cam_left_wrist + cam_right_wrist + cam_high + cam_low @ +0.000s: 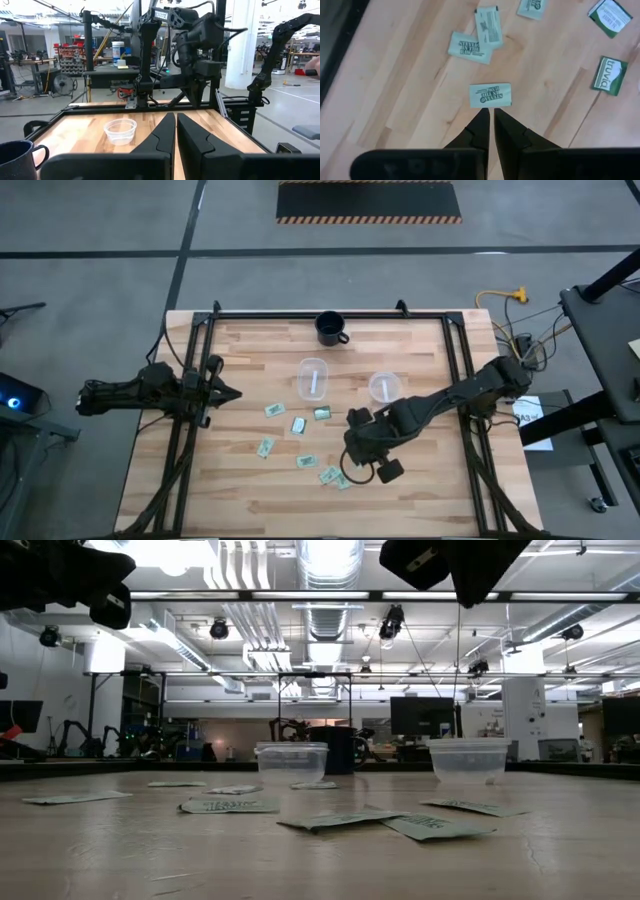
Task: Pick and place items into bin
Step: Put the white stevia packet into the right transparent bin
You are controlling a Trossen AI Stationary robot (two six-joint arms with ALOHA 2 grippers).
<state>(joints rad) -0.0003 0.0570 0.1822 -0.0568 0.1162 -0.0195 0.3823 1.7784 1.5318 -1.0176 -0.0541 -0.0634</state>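
Several small pale green and white packets (298,425) lie flat on the wooden table; they also show in the right wrist view (490,95) and the low view (228,805). My right gripper (488,112) is shut and hangs well above the table (468,590), pointing down. Its tips stand just short of a single packet. In the high view it is over the near middle of the table (354,452). My left gripper (176,119) is shut and waits at the table's left side (230,392), level and touching nothing.
Two clear plastic cups (314,377) (385,387) stand beyond the packets, and a dark mug (331,328) stands at the far edge. Two packets overlap (470,47) past the single one. Black frame rails (180,450) run along both sides of the table.
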